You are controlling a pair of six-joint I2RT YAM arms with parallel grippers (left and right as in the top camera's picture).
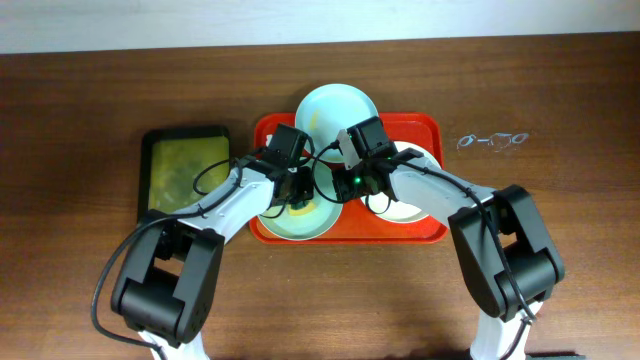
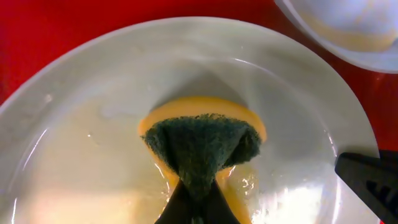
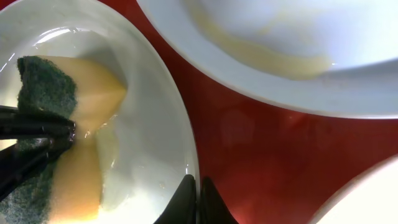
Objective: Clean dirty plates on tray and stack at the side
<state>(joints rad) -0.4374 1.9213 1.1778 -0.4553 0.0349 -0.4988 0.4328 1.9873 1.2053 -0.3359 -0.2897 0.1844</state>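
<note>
A pale mint plate [image 1: 300, 222] lies at the front left of the red tray [image 1: 425, 232]. My left gripper [image 1: 297, 196] is shut on a yellow sponge with a green scouring face [image 2: 202, 146] and presses it onto this plate [image 2: 93, 143]. My right gripper [image 1: 345, 186] is shut on the plate's right rim [image 3: 180, 143], its fingers [image 3: 198, 200] pinching the edge. A second mint plate [image 1: 335, 108] leans over the tray's back edge and has a yellowish smear [image 3: 273, 59]. A cream plate [image 1: 408, 210] lies at the tray's right, partly under my right arm.
A black tray with a yellow-green inside [image 1: 185, 170] lies left of the red tray. A small clear, glasses-like object [image 1: 492, 140] lies on the wooden table to the right. The two arms meet over the tray's middle.
</note>
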